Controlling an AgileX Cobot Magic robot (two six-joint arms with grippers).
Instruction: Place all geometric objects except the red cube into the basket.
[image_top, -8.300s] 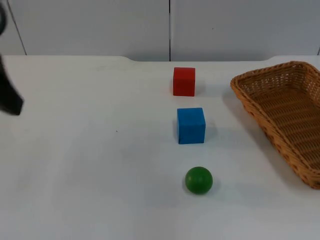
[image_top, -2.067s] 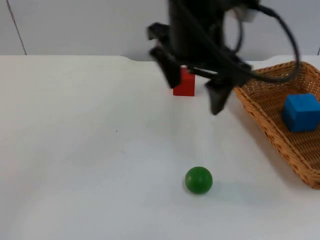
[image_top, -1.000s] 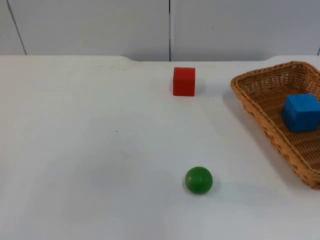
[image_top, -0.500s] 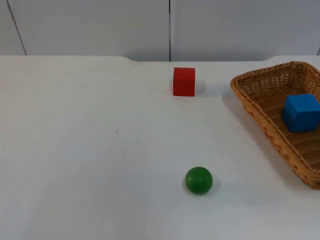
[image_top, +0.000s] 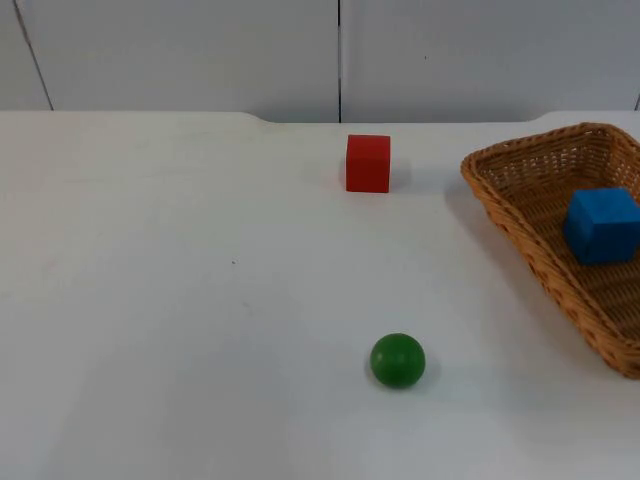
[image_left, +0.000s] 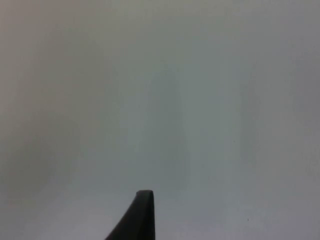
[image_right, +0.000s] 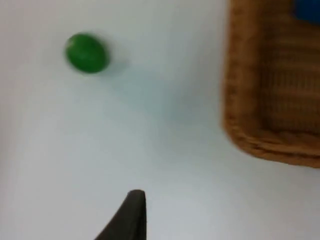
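Right gripper (image_right: 131, 220): one black, tapered fingertip in the right wrist view, above bare white table (image_right: 165, 165); whether its fingers are apart or together cannot be told. Left gripper (image_left: 137, 217): likewise a single dark fingertip in the left wrist view, over plain table surface; finger state cannot be told either.

Ahead of the right fingertip: green ball (image_right: 87, 52), smooth, round, matt, alone on the table top. Beside it, apart, the basket (image_right: 245, 90), woven wicker, tan-brown, thick braided rim with a rounded corner. A patch of blue shows at the picture edge inside the basket.

Top view:
- Ball (image_top: 398, 360) on the near part of the table (image_top: 180, 300), well apart from everything else, a faint shadow under it.
- Basket (image_top: 510, 215) at the table's right side, long tray shape, sloping woven walls, partly cut off by the picture edge.
- Blue cube (image_top: 601, 225) lies inside the basket on its woven floor, sharp edges, flat matt faces, slightly turned.
- Red cube (image_top: 368, 163) stands on the table near the far edge, left of the basket and not touching it; same blocky form, matt.
- Grey wall (image_top: 200, 50) behind the table, smooth panels with a dark vertical seam above the red cube.

Nothing lies between ball and basket.
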